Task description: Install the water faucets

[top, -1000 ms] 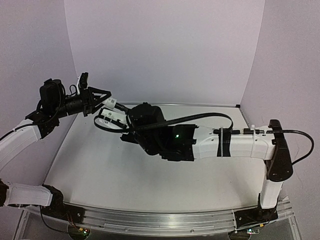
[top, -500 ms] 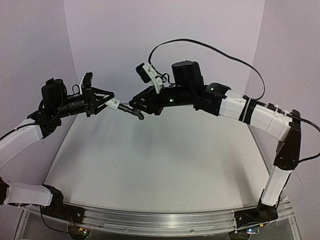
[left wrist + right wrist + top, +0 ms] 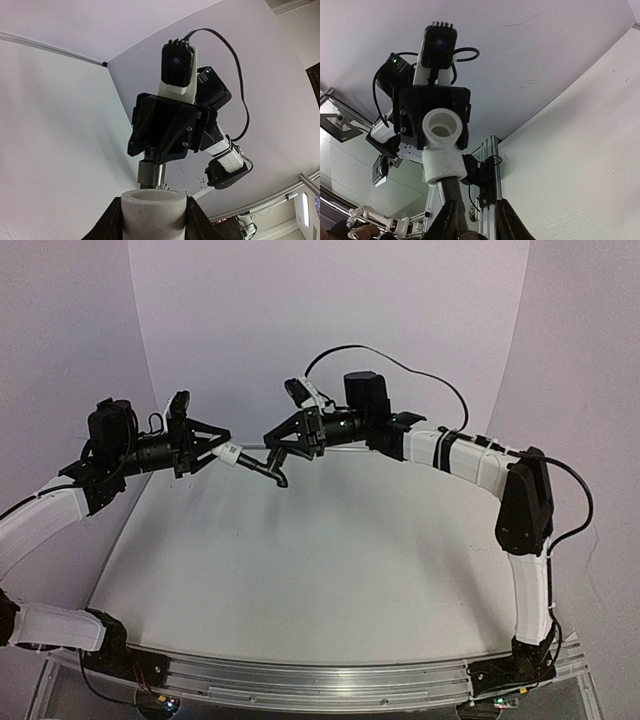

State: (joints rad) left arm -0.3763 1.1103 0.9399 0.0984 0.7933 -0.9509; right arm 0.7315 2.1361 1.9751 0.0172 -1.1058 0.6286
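Note:
My left gripper [image 3: 222, 451] is shut on the white fitting [image 3: 232, 453] and holds it in the air above the table's far left. My right gripper [image 3: 278, 448] is shut on the black tap [image 3: 268, 469], whose handle hangs down. In the right wrist view the tap's metal stem [image 3: 451, 195] rises from between my fingers [image 3: 447, 222] into the fitting [image 3: 442, 155], whose second socket faces the camera. In the left wrist view the fitting [image 3: 153, 212] sits between my fingers, with the stem [image 3: 150, 173] just beyond its open end. I cannot tell how deep the stem sits.
The white table [image 3: 320, 570] lies well below both grippers. Purple walls [image 3: 330, 330] close off the back and sides. An aluminium rail [image 3: 320, 685] runs along the near edge. The right arm's cable [image 3: 400, 365] loops above its wrist.
My right arm has drawn back to the right, with the tap staying in the fitting. My left gripper has stayed almost still with the fitting.

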